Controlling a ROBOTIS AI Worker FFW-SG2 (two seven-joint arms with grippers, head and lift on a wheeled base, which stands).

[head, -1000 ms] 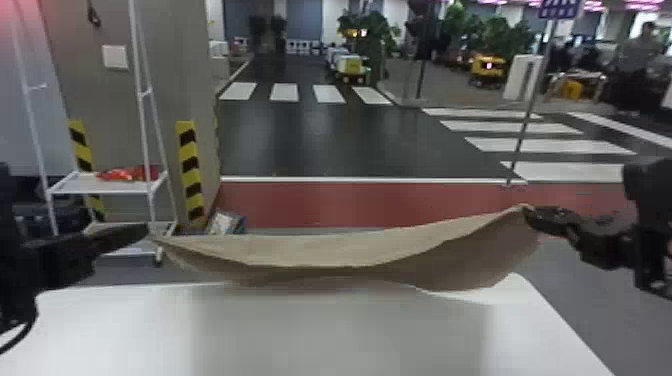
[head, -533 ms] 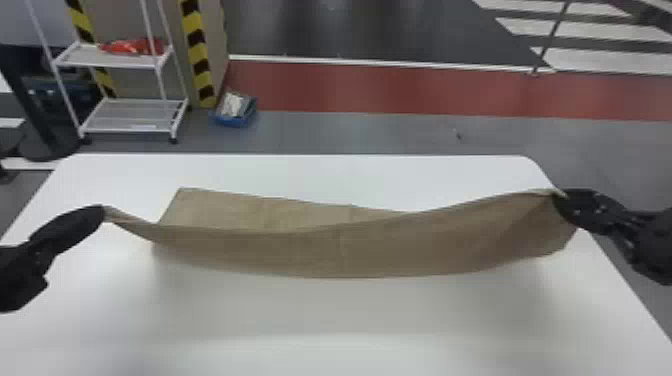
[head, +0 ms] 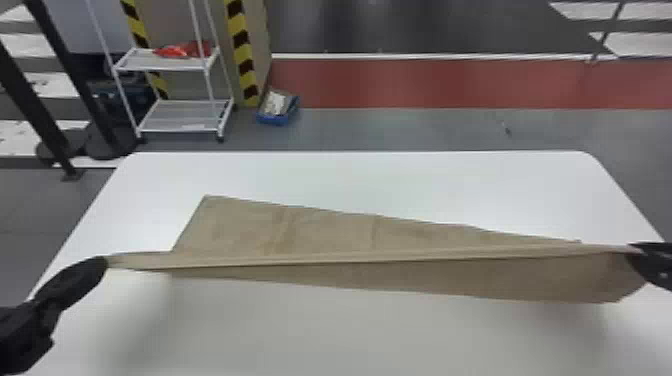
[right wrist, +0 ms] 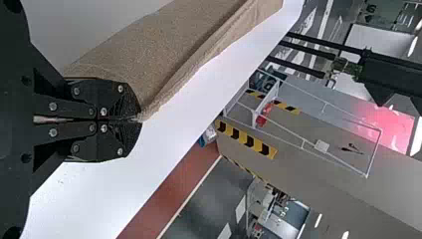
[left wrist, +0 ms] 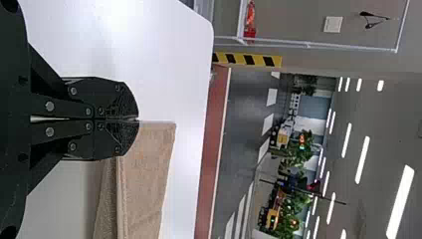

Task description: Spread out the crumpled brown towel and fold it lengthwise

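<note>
Brown towel [head: 330, 230] stretches between my two pincers above the white table [head: 350, 177], its held edge nearly straight from side to side. My left pincer [head: 104, 262] is closed, pinching one end of that edge; my right pincer [head: 634, 248] is clamped on the other, near the table's right side. Cloth shows on both sides of the edge I hold: the far part spreads out with a few faint creases, its far left corner towards the rack, and the near part narrows towards my left. Beyond the table stand a white rack [head: 132, 61] and, beside it, a blue box [head: 274, 120] on the floor.
</note>
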